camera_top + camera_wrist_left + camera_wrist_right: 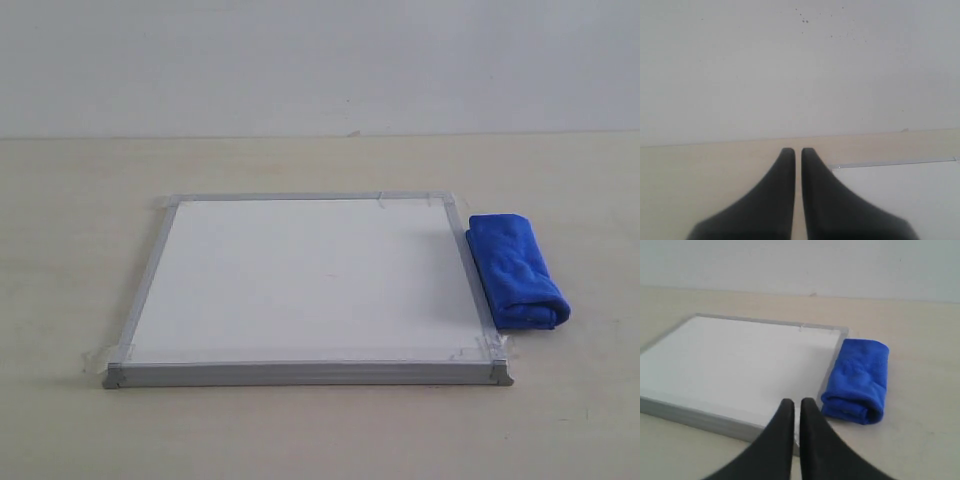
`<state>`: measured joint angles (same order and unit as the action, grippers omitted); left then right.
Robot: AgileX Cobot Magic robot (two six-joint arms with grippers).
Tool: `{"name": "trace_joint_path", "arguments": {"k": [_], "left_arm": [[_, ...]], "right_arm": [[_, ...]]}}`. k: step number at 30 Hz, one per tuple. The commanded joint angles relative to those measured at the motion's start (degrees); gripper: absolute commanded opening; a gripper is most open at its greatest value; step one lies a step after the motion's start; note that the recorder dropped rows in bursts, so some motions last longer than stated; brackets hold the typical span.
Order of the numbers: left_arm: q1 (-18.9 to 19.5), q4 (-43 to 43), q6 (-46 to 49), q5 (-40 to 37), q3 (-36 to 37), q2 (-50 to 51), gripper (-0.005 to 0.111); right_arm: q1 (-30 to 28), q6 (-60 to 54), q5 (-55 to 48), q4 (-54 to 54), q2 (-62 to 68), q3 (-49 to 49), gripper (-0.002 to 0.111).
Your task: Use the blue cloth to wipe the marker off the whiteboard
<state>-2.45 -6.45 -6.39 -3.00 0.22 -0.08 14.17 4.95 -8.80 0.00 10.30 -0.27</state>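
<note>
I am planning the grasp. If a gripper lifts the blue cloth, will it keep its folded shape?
Probably not: the blue cloth looks soft and plush, so its folds would likely sag open. It seems light, and pushing may bunch it against the whiteboard.

Exterior looks down across whiteboard (310, 280) toward wall (320, 60); right wrist low near its front edge; left wrist catches one corner.

beige tabletop (80, 430), plain white wall (320, 60)

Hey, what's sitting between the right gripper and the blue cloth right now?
Only a corner of the whiteboard and its frame edge separate the right gripper from the blue cloth, as the right wrist view shows.
</note>
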Motion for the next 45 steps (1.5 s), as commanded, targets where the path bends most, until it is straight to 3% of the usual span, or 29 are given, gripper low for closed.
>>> {"name": "trace_joint_path", "arguments": {"k": [1,4,8,45], "left_arm": [[-0.2,-0.1,-0.1,0.0,-0.2,0.1,0.004],[-0.2,-0.1,-0.1,0.0,-0.2,0.1,0.004],[-0.2,-0.1,-0.1,0.0,-0.2,0.1,0.004],[-0.2,-0.1,-0.1,0.0,-0.2,0.1,0.004]], "right_arm": [[-6.1,-2.0,-7.1,-0.5,-5.8,0.3,0.001],[-11.5,-0.8,-7.3,-0.5,-9.6,0.3,0.001],[-14.3,-1.2,-10.5,-0.9,-10.3,0.3,0.001],[-15.8,-1.0,-10.8,-0.8,-10.3,0.3,0.001]]}}
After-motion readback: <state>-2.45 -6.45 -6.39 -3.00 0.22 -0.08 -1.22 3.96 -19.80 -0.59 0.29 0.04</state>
